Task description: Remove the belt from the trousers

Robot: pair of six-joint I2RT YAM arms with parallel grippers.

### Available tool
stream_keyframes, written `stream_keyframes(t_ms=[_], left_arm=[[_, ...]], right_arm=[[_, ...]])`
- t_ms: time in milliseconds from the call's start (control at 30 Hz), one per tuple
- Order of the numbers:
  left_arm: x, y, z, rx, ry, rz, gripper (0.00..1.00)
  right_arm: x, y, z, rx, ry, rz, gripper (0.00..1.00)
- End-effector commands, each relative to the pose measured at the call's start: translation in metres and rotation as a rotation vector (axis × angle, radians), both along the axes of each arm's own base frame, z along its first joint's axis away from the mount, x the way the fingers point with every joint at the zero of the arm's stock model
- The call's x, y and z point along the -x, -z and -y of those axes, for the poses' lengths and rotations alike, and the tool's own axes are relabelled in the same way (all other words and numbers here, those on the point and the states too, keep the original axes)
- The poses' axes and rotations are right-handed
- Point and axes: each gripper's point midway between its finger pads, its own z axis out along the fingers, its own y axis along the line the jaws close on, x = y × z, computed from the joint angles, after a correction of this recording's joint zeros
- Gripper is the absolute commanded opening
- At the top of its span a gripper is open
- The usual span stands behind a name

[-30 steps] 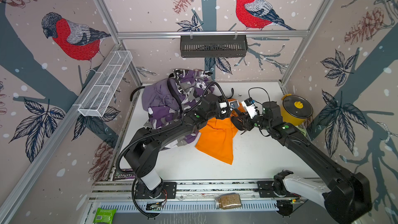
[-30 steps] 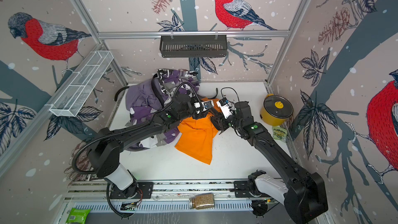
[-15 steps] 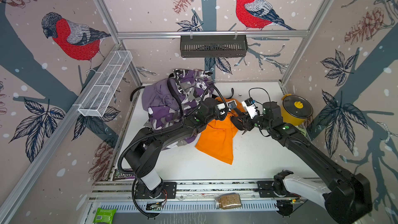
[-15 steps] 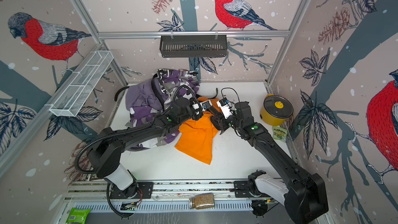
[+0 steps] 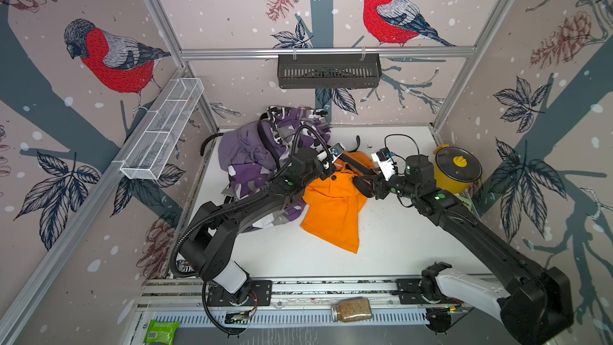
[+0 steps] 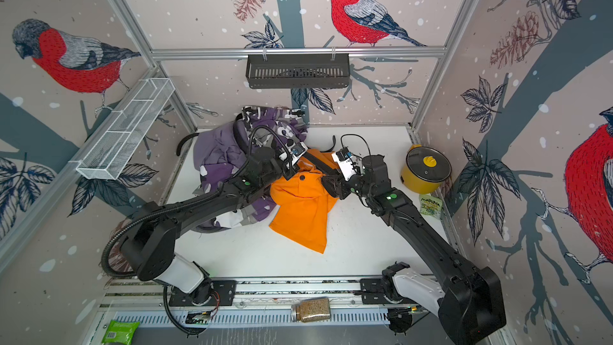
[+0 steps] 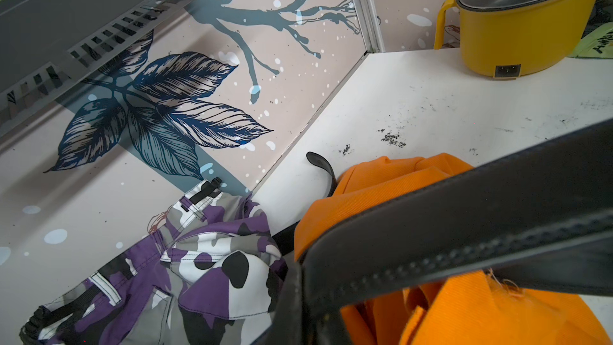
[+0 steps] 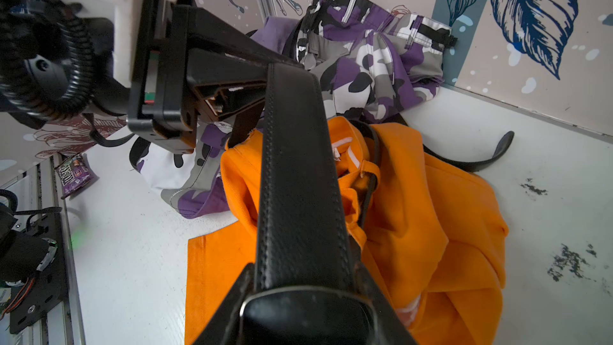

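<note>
Since a second ago, the left gripper (image 5: 332, 168) has drawn back a little from the right one and snapped shut from wide open. We now see it pinching the belt (image 5: 355, 165).

In both top views the orange trousers (image 5: 335, 207) lie mid-surface (image 5: 398, 237). The camouflage trousers (image 5: 298, 127) and lilac trousers (image 5: 242, 151) are heaped at their 10 o'clock. The right gripper (image 5: 363, 183) is clamped on the same belt, at about 4 o'clock from the left gripper and just beside it. The short black span between them runs along that 10-to-4 line over the orange waistband. The belt's free tip (image 6: 331, 143) curls on the surface at the trousers' 12 o'clock edge.

From the left wrist, the belt (image 7: 464, 227) crosses close in front of the camera above orange cloth (image 7: 381, 187), with the curled tip (image 7: 323, 167) beyond it.

From the right wrist, the belt (image 8: 298, 177) runs straight from the right gripper (image 8: 298, 297) to the closed left gripper (image 8: 265, 73). A thinner stretch threads the orange waistband (image 8: 431, 210) alongside.

We judge that the next pull should follow the belt's own length. The left gripper sits nearer the waistband loops, so we expect the cloth to lift with any sideways tug.
</note>
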Motion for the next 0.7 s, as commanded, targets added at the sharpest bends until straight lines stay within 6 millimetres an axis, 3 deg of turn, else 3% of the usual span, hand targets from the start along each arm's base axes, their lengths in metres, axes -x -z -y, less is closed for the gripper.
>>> stream_keyframes(t_ms=[0,233,367,433,500,667], left_arm=[[-0.031,-0.016,-0.049,0.069,-0.268,0.032,0.0],[-0.036,-0.029,-0.067,0.097,-0.327,0.068,0.0],[-0.039,-0.012,-0.068,0.054,-0.325,0.031,0.0],[-0.034,-0.003,-0.054,0.014,-0.238,0.0,0.0],[-0.015,0.003,-0.025,-0.002,-0.064,-0.05,0.0],[0.021,0.016,0.014,-0.065,0.08,-0.063,0.0]], right_arm=[[0.005,0.018,0.009,0.044,0.031,-0.077,0.01],[0.007,0.034,0.009,0.067,0.028,-0.135,0.01],[0.006,0.025,0.012,0.035,0.046,-0.121,0.01],[0.005,0.028,0.011,0.028,0.048,-0.123,0.01],[0.005,0.04,0.01,0.041,0.037,-0.153,0.03],[0.002,0.067,0.003,0.073,0.016,-0.206,0.15]])
